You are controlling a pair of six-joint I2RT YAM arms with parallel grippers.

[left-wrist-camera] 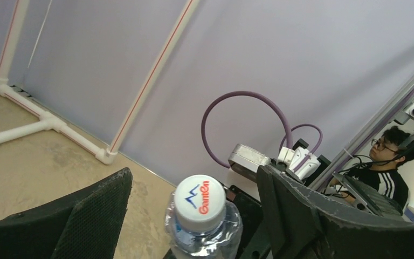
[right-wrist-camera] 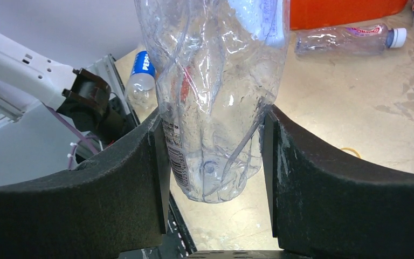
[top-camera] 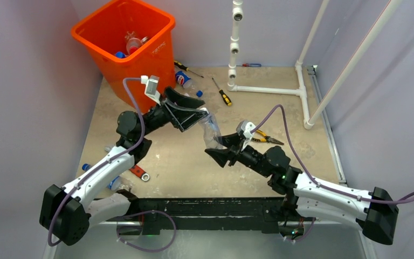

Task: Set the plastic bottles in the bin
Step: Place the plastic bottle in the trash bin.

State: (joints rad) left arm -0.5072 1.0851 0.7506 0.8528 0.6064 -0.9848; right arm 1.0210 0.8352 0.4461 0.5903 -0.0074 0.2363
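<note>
A crumpled clear plastic bottle (top-camera: 211,132) hangs in the air over the middle of the table. My right gripper (top-camera: 215,145) is shut on its base (right-wrist-camera: 215,108), with both pads pressed against its sides. My left gripper (top-camera: 202,116) stands open around the bottle's white cap (left-wrist-camera: 200,200), with a gap on each side. The orange bin (top-camera: 135,75) stands at the far left and holds a few bottles (top-camera: 132,43). A Pepsi bottle (top-camera: 183,80) lies beside the bin. More bottles (top-camera: 110,181) lie by the left arm.
Three screwdrivers (top-camera: 223,96) (top-camera: 186,67) lie near the back. Yellow-handled pliers (top-camera: 267,139) rest just behind the right wrist. A red-handled wrench (top-camera: 139,172) lies by the left arm. The white pipe frame (top-camera: 269,89) stands at the back right.
</note>
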